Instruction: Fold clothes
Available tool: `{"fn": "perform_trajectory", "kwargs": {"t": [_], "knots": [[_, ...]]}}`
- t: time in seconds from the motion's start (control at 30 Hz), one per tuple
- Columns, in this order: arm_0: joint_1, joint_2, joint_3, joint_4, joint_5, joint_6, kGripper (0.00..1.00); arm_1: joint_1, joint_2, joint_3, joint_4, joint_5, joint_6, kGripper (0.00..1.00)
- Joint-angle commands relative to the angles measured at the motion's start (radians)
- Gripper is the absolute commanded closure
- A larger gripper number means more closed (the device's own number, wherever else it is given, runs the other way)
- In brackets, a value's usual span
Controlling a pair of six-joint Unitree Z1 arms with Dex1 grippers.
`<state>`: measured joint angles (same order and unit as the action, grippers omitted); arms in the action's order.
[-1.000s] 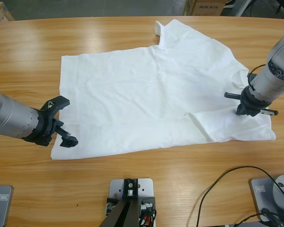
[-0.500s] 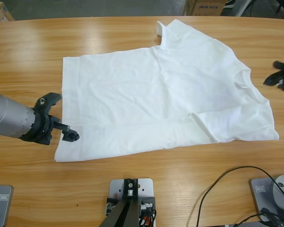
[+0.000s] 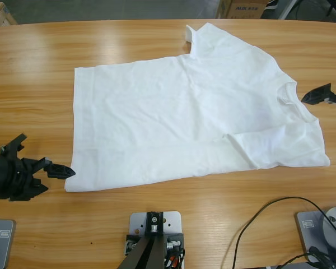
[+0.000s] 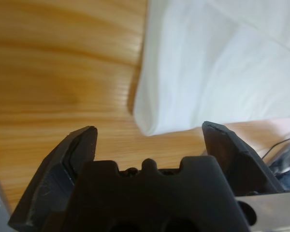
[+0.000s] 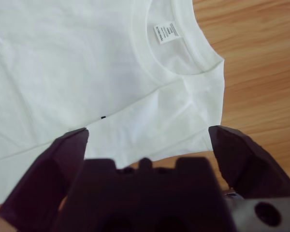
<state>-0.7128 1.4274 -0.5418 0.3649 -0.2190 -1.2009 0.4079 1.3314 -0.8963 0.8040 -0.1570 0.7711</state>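
Left hand (image 3: 36,168) lower left of frame, jaws apart, empty, just beside T-shirt (image 3: 185,117) hem corner. Right hand (image 3: 330,96) right edge, jaws apart, empty, near collar. Shirt flat on counter (image 3: 33,67), long axis left-right; each hand nearest own end.

Most of the desk (image 3: 39,61) middle is covered by the T-shirt (image 3: 179,117), lying flat and low. Bare wood is left along the far edge, the near edge and the whole left end. The left pincer (image 3: 36,159) is parked off the cloth just beside its near-left corner, jaws spread. The right pincer (image 3: 325,95) is off the cloth by the collar (image 5: 176,53), jaws spread.
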Motion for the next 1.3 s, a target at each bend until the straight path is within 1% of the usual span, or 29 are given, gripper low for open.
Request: {"fn": "perform_trajectory", "kwargs": {"t": [0.03, 0.13, 0.2, 0.27, 0.37, 0.47, 0.53, 0.7, 0.8, 0.83, 0.9, 0.93, 0.97, 1.13, 1.3], "knots": [[-0.163, -0.013, 0.129, -0.275, 0.093, -0.312, 0.009, 0.009, -0.041, 0.079, -0.008, 0.031, -0.005, 0.0], [-0.236, 0.015, 0.126, -0.336, 0.152, -0.416, 0.076, 0.009, -0.066, 0.106, -0.008, 0.036, 0.001, 0.0], [-0.252, 0.029, 0.144, -0.373, 0.193, -0.438, 0.085, 0.009, -0.081, 0.123, -0.012, 0.037, 0.002, 0.0], [-0.259, 0.035, 0.149, -0.394, 0.197, -0.449, 0.087, 0.009, -0.089, 0.14, -0.015, 0.039, 0.004, 0.0], [-0.302, 0.036, 0.148, -0.398, 0.196, -0.493, 0.087, 0.009, -0.098, 0.146, -0.017, 0.04, 0.01, 0.0], [-0.345, -0.03, 0.147, -0.342, 0.185, -0.538, 0.097, 0.009, -0.099, 0.146, -0.024, 0.041, 0.01, 0.0], [-0.35, -0.072, 0.148, -0.281, 0.191, -0.552, 0.101, 0.009, -0.095, 0.153, -0.034, 0.042, 0.01, 0.0], [-0.352, -0.086, 0.14, -0.228, 0.194, -0.551, 0.101, 0.009, -0.098, 0.159, -0.042, 0.044, 0.012, 0.0], [-0.352, -0.081, 0.151, -0.224, 0.201, -0.55, 0.106, 0.009, -0.097, 0.161, -0.044, 0.047, 0.013, 0.0], [-0.352, -0.079, 0.153, -0.224, 0.204, -0.549, 0.129, 0.009, -0.097, 0.161, -0.045, 0.047, 0.013, 0.0], [-0.354, -0.068, 0.155, -0.224, 0.213, -0.546, 0.231, 0.009, -0.097, 0.163, -0.046, 0.048, 0.013, 0.0], [-0.361, -0.054, 0.156, -0.227, 0.222, -0.547, 0.268, 0.009, -0.097, 0.164, -0.047, 0.049, 0.013, 0.0], [-0.37, -0.039, 0.159, -0.234, 0.23, -0.55, 0.276, 0.009, -0.098, 0.165, -0.049, 0.05, 0.013, 0.0], [-0.386, 0.033, 0.171, -0.325, 0.245, -0.56, 0.276, 0.009, -0.1, 0.168, -0.051, 0.053, 0.013, 0.0], [-0.397, 0.071, 0.19, -0.358, 0.253, -0.575, 0.262, 0.009, -0.11, 0.174, -0.053, 0.054, 0.017, 0.0]]}}
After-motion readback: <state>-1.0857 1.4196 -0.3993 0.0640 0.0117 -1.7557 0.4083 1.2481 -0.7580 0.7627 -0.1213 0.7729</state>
